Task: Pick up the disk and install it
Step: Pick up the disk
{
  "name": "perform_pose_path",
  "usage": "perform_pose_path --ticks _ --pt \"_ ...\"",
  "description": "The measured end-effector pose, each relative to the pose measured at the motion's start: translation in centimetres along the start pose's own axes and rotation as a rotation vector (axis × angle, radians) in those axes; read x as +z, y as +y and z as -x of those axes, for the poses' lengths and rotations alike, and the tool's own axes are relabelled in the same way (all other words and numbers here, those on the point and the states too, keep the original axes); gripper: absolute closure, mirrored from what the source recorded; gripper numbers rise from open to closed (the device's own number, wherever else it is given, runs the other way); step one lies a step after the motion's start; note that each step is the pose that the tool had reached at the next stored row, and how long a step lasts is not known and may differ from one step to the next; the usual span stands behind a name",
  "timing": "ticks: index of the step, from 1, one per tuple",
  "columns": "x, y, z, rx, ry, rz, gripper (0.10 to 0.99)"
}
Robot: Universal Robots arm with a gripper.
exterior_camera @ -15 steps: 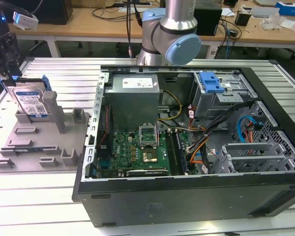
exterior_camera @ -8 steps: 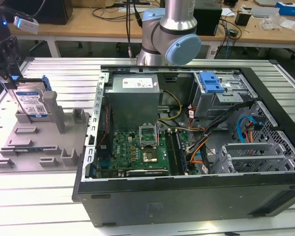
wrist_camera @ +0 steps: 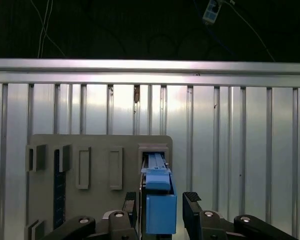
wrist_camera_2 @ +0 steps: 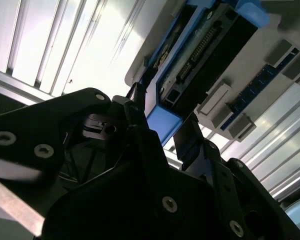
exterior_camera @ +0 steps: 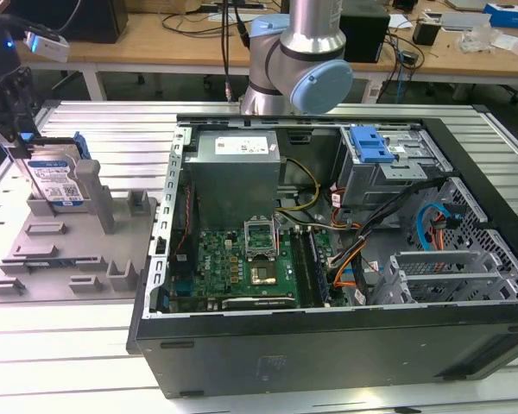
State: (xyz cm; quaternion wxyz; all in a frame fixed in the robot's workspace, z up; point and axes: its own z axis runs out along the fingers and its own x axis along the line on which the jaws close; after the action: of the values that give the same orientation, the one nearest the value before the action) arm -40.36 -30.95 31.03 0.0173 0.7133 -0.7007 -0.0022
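Your jaws stand parted astride the disk [wrist_camera: 157, 182], which stands on edge between them in a slot of the grey fixture [wrist_camera: 95, 150] beneath. Expect it stiff, dense and shock-shy, its plastic slick: clamp squarely across the blue carrier edge [wrist_camera_2: 162, 122], clear of the connector [wrist_camera_2: 197, 57]

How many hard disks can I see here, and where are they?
1. The disk stands on edge in the grey holder at the exterior view's left, the open tool astride it. Others may be hidden inside the computer case.
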Motion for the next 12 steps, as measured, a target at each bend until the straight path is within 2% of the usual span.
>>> perform_pose_path --ticks 12 --pt "0.70 -0.01 0.02 0.000 0.0001 -0.007 0.592"
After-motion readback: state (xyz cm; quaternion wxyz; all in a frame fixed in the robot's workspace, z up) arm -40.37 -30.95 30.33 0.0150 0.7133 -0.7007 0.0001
